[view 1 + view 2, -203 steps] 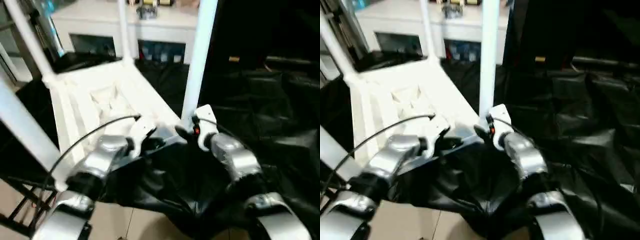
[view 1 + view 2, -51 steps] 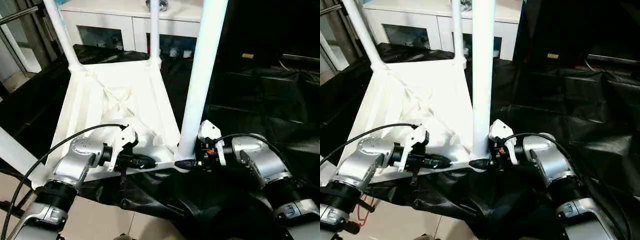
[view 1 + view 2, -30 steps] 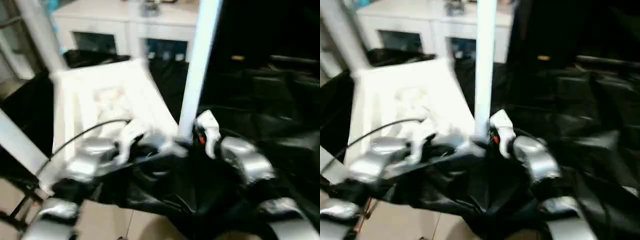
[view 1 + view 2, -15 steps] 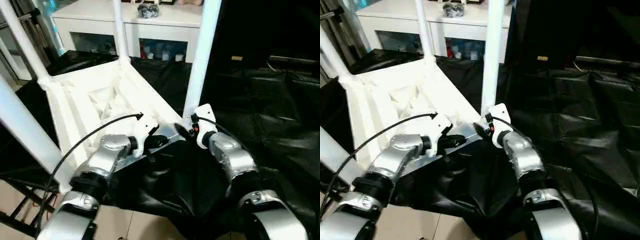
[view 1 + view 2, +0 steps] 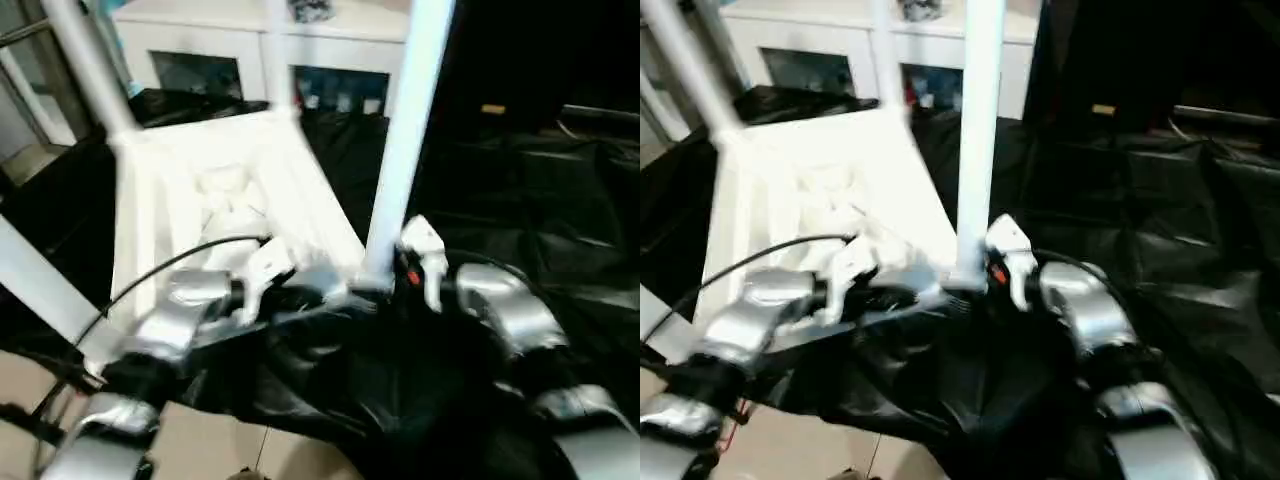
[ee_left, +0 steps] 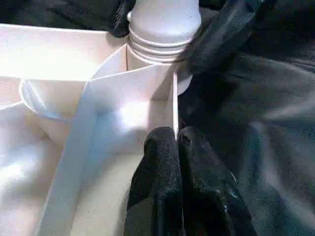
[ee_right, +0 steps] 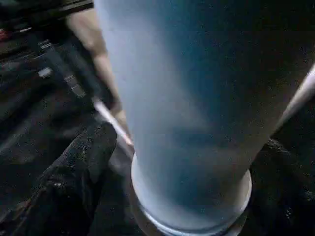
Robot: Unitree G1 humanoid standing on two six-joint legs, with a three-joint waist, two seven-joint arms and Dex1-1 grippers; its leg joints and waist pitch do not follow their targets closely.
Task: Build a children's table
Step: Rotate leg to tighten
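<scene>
The black-draped tabletop (image 5: 560, 180) is taking up most of the right and lower part of my head views. Across the top of the frame a white cabinet (image 5: 200, 25) is standing; its open compartments are holding small items too blurred for me to name.

The children's table (image 5: 200, 190) is lying upside down on the black cover, in the left-centre of the frame, with its ribbed underside facing up. Four white legs are rising from its corners: the near right leg (image 5: 405, 130) is standing upright in the centre, two far legs (image 5: 85, 60) (image 5: 278, 50) are standing at the upper left, and the near left leg (image 5: 40, 290) is slanting across the left edge.

The near right corner socket (image 6: 147, 64) is holding the ringed base of the near right leg.

My right gripper (image 5: 385, 285) is sitting at that leg's base. Its fingers (image 7: 83, 162) are standing apart on either side of the leg, with a gap showing between the finger and the tube.

My left gripper (image 6: 174, 140) is reaching in at the same corner from the left. Its fingers are pressed together, their tips meeting the thin upright rib that runs to the socket; whether they are pinching it, I cannot tell.
</scene>
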